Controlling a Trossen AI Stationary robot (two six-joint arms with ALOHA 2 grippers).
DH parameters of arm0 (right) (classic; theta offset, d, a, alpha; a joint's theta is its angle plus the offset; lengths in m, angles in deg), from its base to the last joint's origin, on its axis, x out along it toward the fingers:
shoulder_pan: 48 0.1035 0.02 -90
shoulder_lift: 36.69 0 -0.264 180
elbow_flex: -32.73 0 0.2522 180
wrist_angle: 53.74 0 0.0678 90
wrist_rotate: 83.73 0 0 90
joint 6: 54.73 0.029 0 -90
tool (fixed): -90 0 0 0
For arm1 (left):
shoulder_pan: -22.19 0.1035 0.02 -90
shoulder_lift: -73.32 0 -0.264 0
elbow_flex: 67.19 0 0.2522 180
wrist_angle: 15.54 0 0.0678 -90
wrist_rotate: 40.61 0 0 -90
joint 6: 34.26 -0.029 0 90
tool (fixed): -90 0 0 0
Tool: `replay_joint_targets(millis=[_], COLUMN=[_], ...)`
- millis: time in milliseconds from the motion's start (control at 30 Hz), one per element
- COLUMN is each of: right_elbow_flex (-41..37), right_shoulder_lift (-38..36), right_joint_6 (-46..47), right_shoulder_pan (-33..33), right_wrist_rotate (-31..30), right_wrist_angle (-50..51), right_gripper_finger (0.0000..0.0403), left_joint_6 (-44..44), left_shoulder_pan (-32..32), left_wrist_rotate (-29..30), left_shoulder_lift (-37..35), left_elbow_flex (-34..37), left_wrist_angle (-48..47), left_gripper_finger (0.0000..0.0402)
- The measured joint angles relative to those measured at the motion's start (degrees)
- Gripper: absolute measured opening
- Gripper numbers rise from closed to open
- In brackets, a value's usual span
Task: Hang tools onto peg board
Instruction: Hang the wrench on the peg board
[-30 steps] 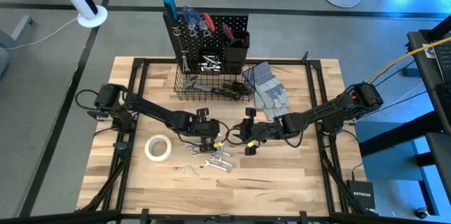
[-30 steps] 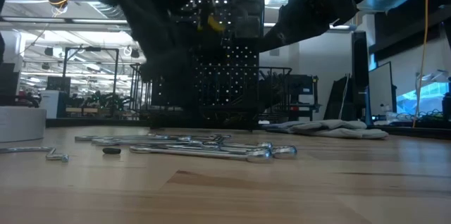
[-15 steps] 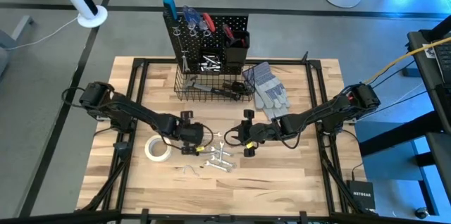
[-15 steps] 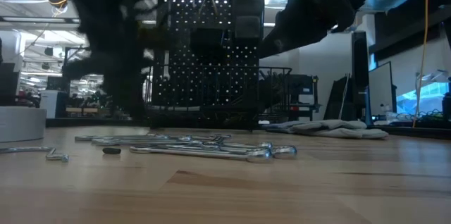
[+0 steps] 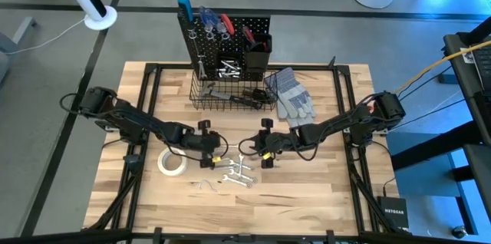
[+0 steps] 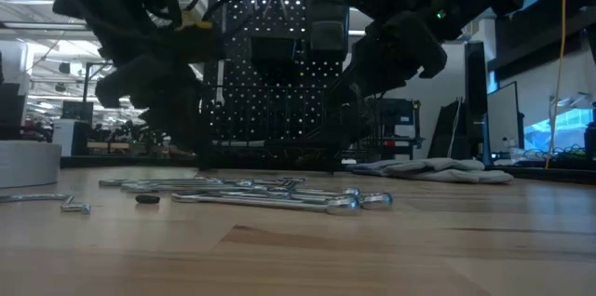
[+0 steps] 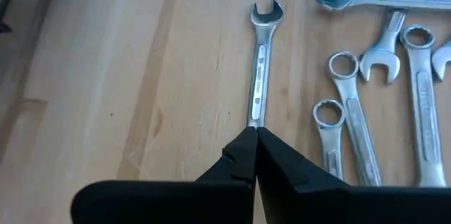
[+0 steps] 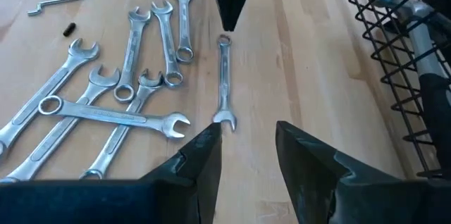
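Note:
A lone silver wrench (image 7: 259,69) lies flat on the wooden table between my two grippers; it also shows in the right wrist view (image 8: 223,83). My left gripper (image 7: 254,138) is shut, its tips at the wrench's ring end. My right gripper (image 8: 246,146) is open, its fingers just short of the wrench's open-jaw end (image 8: 224,121). Several more wrenches (image 5: 236,172) lie in a loose pile toward the near edge. The black peg board (image 5: 226,41) stands at the far edge with some tools hung on it. My left gripper's shut fingertips (image 8: 227,20) stand right at the wrench's ring end (image 8: 223,41), coming steeply down from the table's left along the wrench. I cannot tell whether they touch it. The wrench lies flat on the table.
A white tape roll (image 5: 172,161) lies left of the pile, with a loose silver hook (image 5: 203,185) near it. The wire basket (image 5: 230,94) holds tools below the peg board. Grey gloves (image 5: 291,98) lie to its right.
My left gripper has drawn back toward the table's left edge. My right gripper has gone a little lower, closer to the lone wrench. The wrenches on the table have stayed where they were.

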Motion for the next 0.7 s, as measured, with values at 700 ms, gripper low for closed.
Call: replay_joint_targets(millis=[700], right_elbow_flex=[0.02], right_shoulder_lift=[0.02], right_joint_6=[0.66], right_shoulder_pan=[-0.02], right_wrist_rotate=[0.71], right_wrist_angle=[-0.39], right_gripper_finger=[0.0140], left_joint_6=[2.76], left_shoulder_pan=[2.63], left_wrist_rotate=[-4.08], left_shoulder_lift=[-2.86], left_elbow_flex=[6.00], left_wrist_angle=[8.58], left_gripper_finger=[0.0000])
